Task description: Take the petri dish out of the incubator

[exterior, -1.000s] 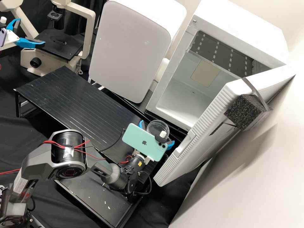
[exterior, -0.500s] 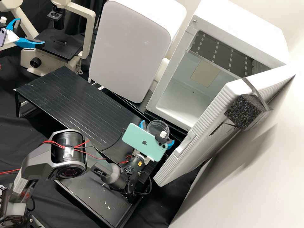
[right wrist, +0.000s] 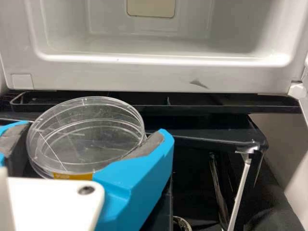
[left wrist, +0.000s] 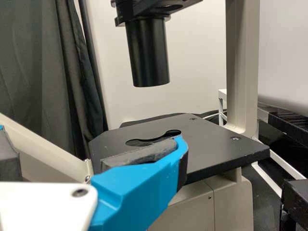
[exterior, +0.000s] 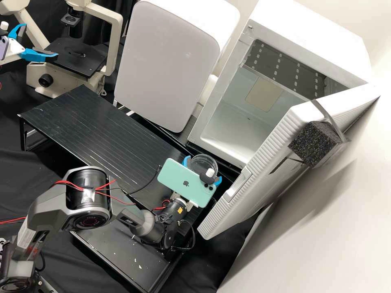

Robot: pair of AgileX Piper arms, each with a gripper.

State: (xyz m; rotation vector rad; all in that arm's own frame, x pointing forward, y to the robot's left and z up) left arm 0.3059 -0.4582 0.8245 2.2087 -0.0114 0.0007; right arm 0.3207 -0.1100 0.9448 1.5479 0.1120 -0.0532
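In the high view, my right gripper (exterior: 203,170) is beside the incubator's (exterior: 222,140) open front, its fingers closed around the clear round petri dish (exterior: 203,161). A phone and its mount partly cover them. The right wrist view has the petri dish (right wrist: 91,137) outside the opening, with the right gripper's (right wrist: 95,132) pads against opposite sides of its rim; a yellow label marks the near edge. My left gripper (exterior: 37,42) stands open by the microscope stage at the far left. In the left wrist view, the left gripper (left wrist: 91,144) has nothing between its fingers.
The incubator door (exterior: 269,162) hangs wide open, with a black foam block (exterior: 311,144) strapped on. A black slatted shelf (exterior: 93,130) extends left of the dish. A closed white unit (exterior: 167,65) stands behind it, and the microscope stage (exterior: 73,59) lies farther left.
My right gripper's fingers have drawn inward onto the sides of the dish. The dish has hardly shifted, and the left gripper has kept still.
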